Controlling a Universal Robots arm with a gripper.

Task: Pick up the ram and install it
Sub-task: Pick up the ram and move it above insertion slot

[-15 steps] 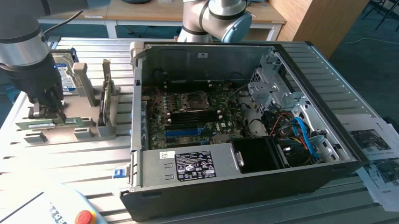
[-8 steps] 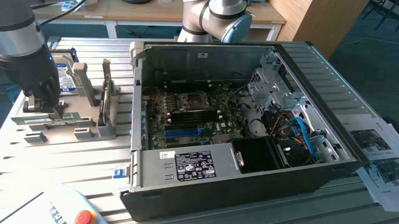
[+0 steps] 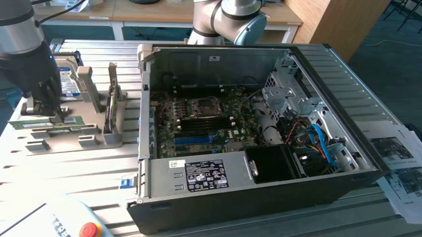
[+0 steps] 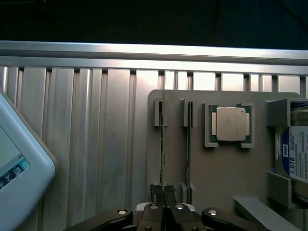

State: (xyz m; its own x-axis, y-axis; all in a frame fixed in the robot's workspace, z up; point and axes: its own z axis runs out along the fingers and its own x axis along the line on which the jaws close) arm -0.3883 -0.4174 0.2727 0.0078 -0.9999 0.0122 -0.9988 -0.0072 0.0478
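a ribbed metal table (image 3: 79, 168) carries an open black computer case (image 3: 264, 197) lying on its side, its motherboard (image 3: 197, 123) exposed with a blue slot (image 3: 194, 139) near the middle. toward the exterior view's left, beside the case, sits a grey holder plate (image 3: 66, 143) with spare parts. the robot arm (image 3: 23, 39) reaches down over this plate, and its gripper (image 3: 58, 114) is low among the parts there. seen from the wrist, the two black fingers (image 4: 157, 191) are pressed together near the middle of the ram (image 4: 162, 139), a thin green strip standing on its edge, pinching it from both sides. the ram is held up above its empty slot on the plate, so it is out of the holder and well apart from the case. a second green strip (image 4: 187, 144) stands on edge just beside it in a matching slot. near that, a square processor chip (image 4: 230, 124) lies flat in a framed pocket, and a hard drive (image 4: 294, 156) with a blue and white label stands past it. a pale teach pendant (image 3: 59, 222) with a red button lies on the table near the plate.
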